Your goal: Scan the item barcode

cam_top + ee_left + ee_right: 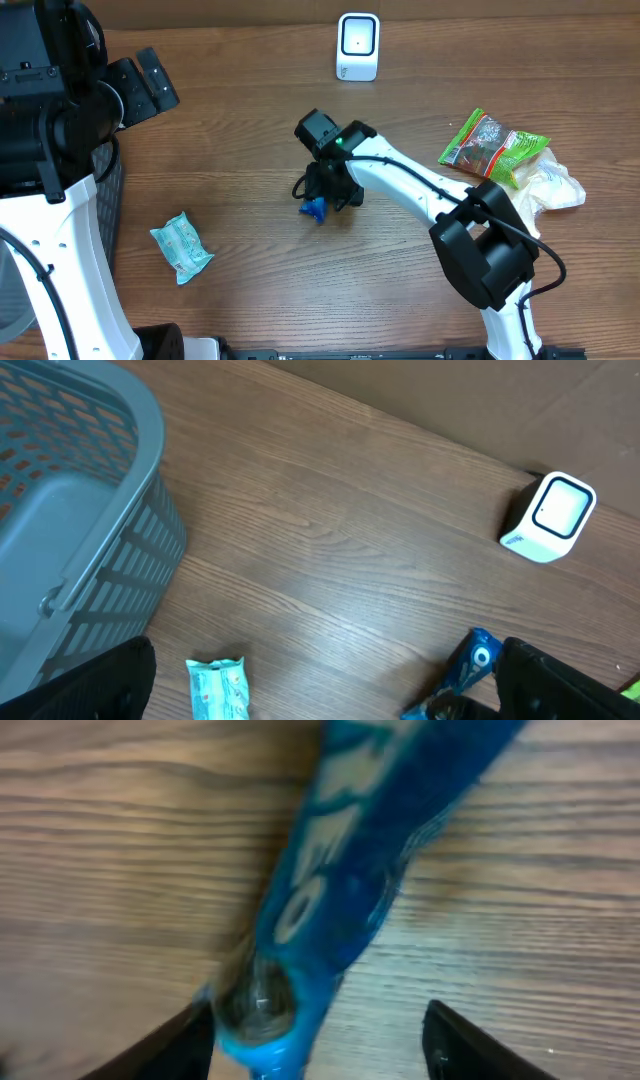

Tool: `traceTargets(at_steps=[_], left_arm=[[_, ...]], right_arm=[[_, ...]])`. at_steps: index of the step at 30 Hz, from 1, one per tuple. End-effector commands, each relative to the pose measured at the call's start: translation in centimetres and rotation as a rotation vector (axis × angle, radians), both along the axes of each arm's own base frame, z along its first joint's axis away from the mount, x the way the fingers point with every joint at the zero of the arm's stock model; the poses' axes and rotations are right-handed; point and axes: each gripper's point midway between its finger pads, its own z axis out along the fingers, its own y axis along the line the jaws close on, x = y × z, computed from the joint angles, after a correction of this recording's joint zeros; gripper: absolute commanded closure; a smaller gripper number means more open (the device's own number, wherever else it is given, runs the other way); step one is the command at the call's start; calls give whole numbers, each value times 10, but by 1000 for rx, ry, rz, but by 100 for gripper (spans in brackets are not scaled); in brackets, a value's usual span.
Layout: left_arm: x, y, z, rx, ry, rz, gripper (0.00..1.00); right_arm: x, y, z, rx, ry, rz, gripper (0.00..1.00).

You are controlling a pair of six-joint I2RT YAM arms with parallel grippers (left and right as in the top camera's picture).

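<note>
A blue snack pack lies on the wooden table at the centre, and shows in the left wrist view too. My right gripper is down over it. In the right wrist view the pack runs between the spread fingers of the right gripper. It rests against the left finger, with a clear gap to the right finger. The white barcode scanner stands at the table's far edge. My left gripper hangs wide open and empty, high at the left.
A teal packet lies at the front left, also in the left wrist view. A green snack bag and a white bag sit at the right. A grey basket stands at the left edge.
</note>
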Motion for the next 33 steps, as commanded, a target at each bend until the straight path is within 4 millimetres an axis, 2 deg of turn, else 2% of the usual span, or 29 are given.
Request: traceTargets(at_steps=[1, 8, 13, 14, 17, 19, 21, 23, 24, 26, 29, 31, 33], left_arm=[[2, 2, 0, -5, -2, 16, 0], [2, 2, 0, -5, -2, 16, 0], [2, 2, 0, -5, -2, 16, 0], [2, 2, 0, -5, -2, 15, 0], [2, 2, 0, -5, -2, 15, 0], [2, 2, 0, -5, -2, 15, 0], [2, 2, 0, -5, -2, 16, 0], [2, 2, 0, -5, -2, 15, 0], [2, 2, 0, -5, -2, 16, 0], [2, 2, 0, -5, -2, 15, 0], [2, 2, 0, -5, -2, 15, 0], [2, 2, 0, -5, -2, 15, 0], [2, 2, 0, -5, -2, 15, 0]], right_arm=[[6, -16, -5, -46, -44, -93, 43], [6, -16, -14, -38, -51, -92, 50], [6, -16, -14, -40, -56, -69, 86], [6, -16, -13, -38, -54, -60, 90], [2, -8, -9, 7, -32, 24, 92], [-4, 3, 0, 81, 9, 102, 92], [-16, 23, 14, 218, 67, 201, 92], [-30, 49, 35, 420, 137, 294, 92], [-39, 64, 53, 567, 171, 365, 92], [-48, 79, 81, 773, 209, 449, 93], [-49, 83, 109, 955, 247, 480, 93], [-43, 79, 115, 995, 250, 469, 92], [-36, 72, 111, 979, 249, 438, 90]])
